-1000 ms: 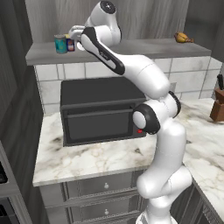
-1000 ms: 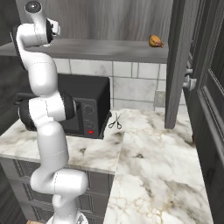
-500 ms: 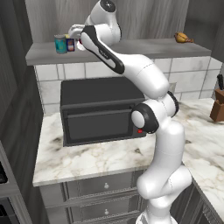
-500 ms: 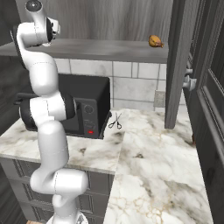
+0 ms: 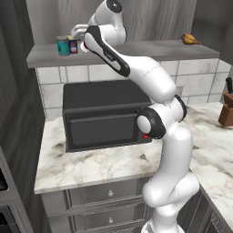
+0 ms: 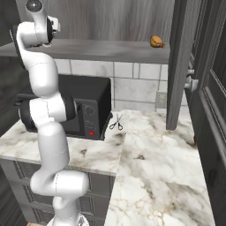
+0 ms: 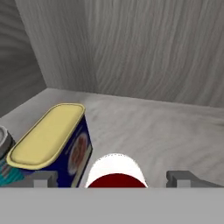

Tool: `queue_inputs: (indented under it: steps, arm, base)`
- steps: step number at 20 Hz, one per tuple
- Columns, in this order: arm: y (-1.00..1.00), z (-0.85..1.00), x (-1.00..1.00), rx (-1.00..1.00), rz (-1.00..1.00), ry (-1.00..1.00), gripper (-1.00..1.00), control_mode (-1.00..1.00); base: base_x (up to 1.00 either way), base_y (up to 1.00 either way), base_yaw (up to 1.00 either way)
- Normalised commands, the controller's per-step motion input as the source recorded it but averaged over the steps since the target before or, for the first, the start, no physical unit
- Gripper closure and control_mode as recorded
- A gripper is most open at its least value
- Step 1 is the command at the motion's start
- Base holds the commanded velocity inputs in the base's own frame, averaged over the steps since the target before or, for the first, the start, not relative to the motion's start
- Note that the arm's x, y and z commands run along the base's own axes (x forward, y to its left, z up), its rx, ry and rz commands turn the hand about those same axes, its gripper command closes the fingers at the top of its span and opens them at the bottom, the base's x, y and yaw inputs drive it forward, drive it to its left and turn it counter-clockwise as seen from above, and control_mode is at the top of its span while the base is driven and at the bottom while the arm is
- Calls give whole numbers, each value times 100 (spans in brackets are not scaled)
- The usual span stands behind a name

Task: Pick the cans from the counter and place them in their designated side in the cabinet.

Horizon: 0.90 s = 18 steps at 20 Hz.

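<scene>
**Letting go of the red can on the cabinet shelf**

Hovering over the red can [image 7: 115,171] with the gripper [image 7: 113,178] spread wide, fingertips [image 7: 43,178] standing clear on either side, nothing held. Lying on its side on the shelf [image 7: 175,131], just beside the yellow-topped can [image 7: 48,138], itself next to the teal can [image 7: 5,151] at the left end. Judging both task cans as light, rigid and smooth-sided, likely slick; best taken across the round body, below the rim, jaws square to the wall. Looking tight on the left: the neighbouring can nearly touching, so any sideways drift risking a knock. Finding open board to the right and toward the back wall [image 7: 166,48], with the lumpy food item [image 5: 191,39] well apart at the far end. Backing straight out seeming safest, minding the shelf's front edge and the microwave [image 5: 102,113] below on the counter [image 5: 91,166].
</scene>
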Motion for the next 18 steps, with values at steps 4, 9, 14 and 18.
queue_inputs:
  steps: [4,9,14,18]
  arm:
    - [0,-1,3,0,7,-11,-100,-100]
    - [0,0,10,0,6,-9,-100,-100]
    - [0,0,12,0,7,-10,-100,-100]
    - [0,0,19,0,7,-10,-100,-100]
  base:
    - [0,0,0]
    - [0,0,0]
    - [0,0,0]
    - [0,0,0]
